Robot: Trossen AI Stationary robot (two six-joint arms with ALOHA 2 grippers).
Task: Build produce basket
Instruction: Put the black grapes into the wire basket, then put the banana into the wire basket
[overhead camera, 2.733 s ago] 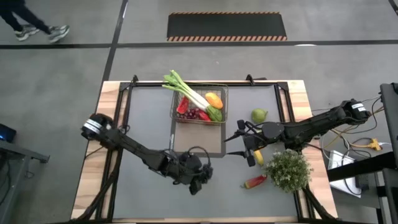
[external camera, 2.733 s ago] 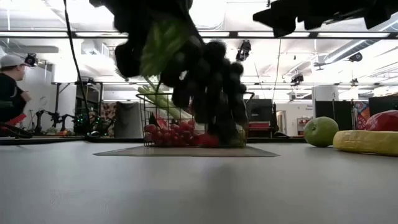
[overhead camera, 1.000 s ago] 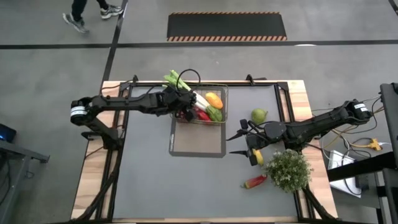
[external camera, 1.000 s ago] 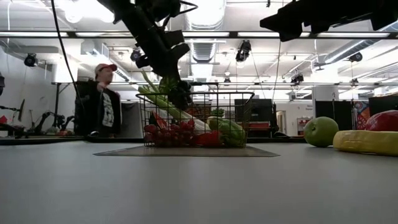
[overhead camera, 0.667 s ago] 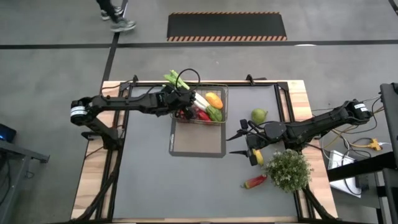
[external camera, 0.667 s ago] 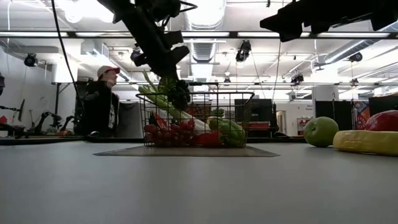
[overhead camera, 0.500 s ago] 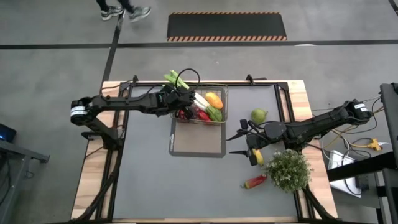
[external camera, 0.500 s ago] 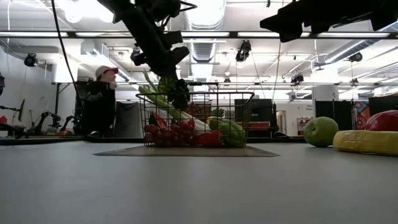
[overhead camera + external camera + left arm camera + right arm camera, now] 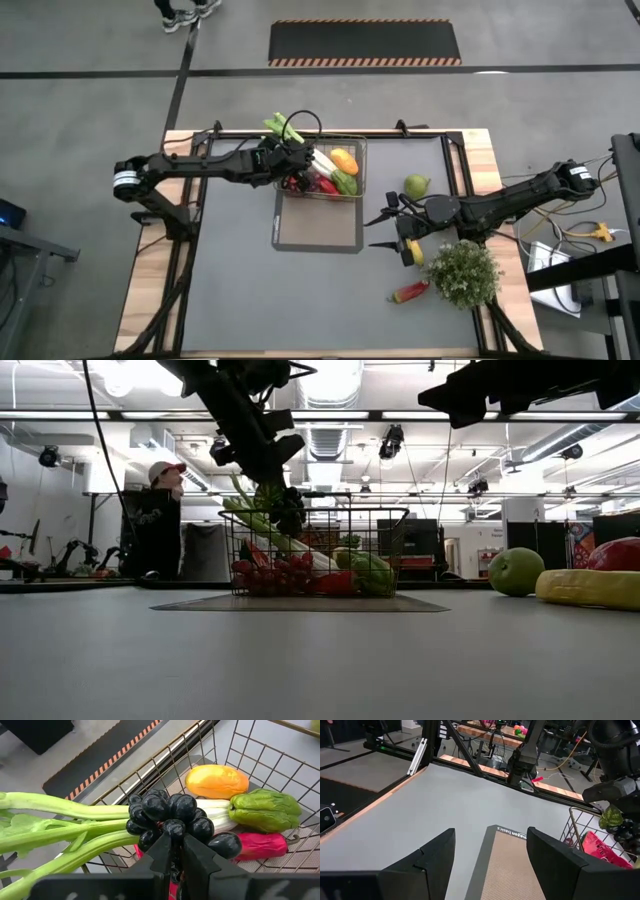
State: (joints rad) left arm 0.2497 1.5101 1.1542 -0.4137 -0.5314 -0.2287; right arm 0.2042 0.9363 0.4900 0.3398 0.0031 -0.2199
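Grey counter [image 9: 230, 280]: the left wrist view shows the left claw [image 9: 172, 851] clenched on dark grapes [image 9: 172, 817] above the dark wire-mesh basket [image 9: 352, 150]; at three o'clock, the right claw [image 9: 385, 228] hangs released.

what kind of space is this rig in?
Most likely a robotics lab or workshop. The low view shows an open ceiling with strip lights and ducting, another metal rig in the background, and a person standing by; the high view shows a hazard-striped floor mat.

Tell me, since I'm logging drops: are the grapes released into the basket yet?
Not released. The left gripper is shut on the grapes, holding them above the basket.
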